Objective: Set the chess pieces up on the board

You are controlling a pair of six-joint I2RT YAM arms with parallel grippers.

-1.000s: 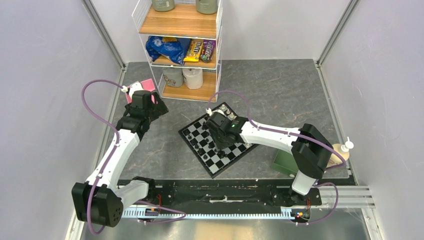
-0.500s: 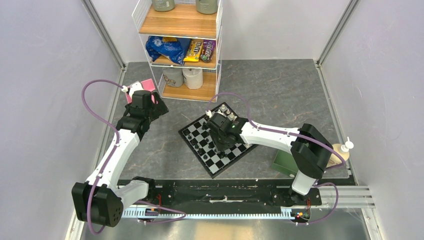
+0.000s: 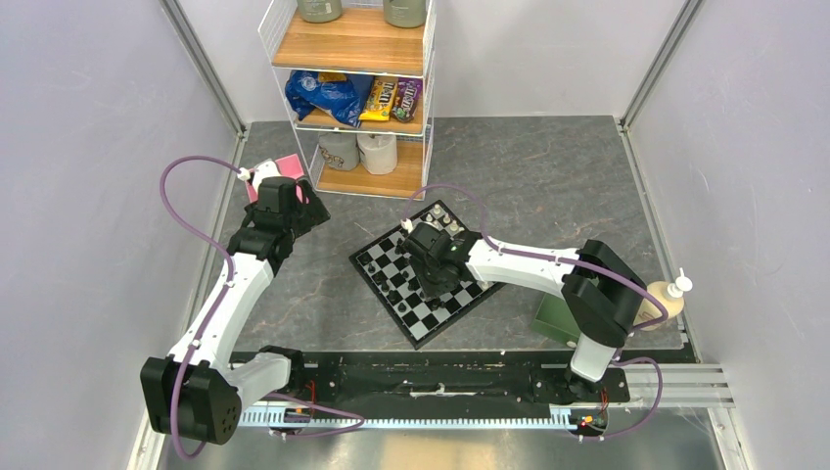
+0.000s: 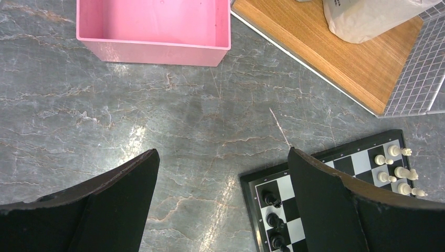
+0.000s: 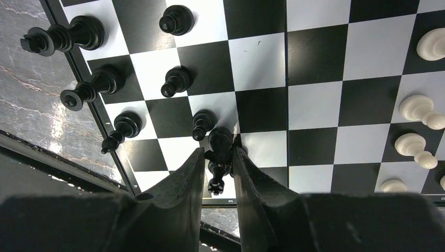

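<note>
The right end effector [image 5: 218, 152] hangs low over the board [image 5: 315, 105] with its jaws drawn narrow on either side of a tall black piece [image 5: 219, 160] near the board's edge. The fingers [image 5: 195, 173] sit just beside it or touching it, and I cannot tell whether they actually pinch it. Around that piece the black side is partly laid out: three larger black pieces [image 5: 92, 86] stand along the rim row and three black pawns [image 5: 176, 81] on the row inside it. Across the bare middle squares, several cream pieces [image 5: 420, 110] stand in the far rows, and only some of them fit in the right wrist view. The left end effector [image 4: 223, 205] is spread wide and holds nothing, hovering over the grey table [image 4: 173, 115] between the pink box [image 4: 152, 50] and the board's corner, where the same clusters of black and cream pieces show. By my judgement the setup is well under way but not finished, since each colour has many pieces standing and only some home squares look unfilled. No loose pieces show on the table or in the part of the pink box in view, so where the remaining ones wait cannot be told.
</note>
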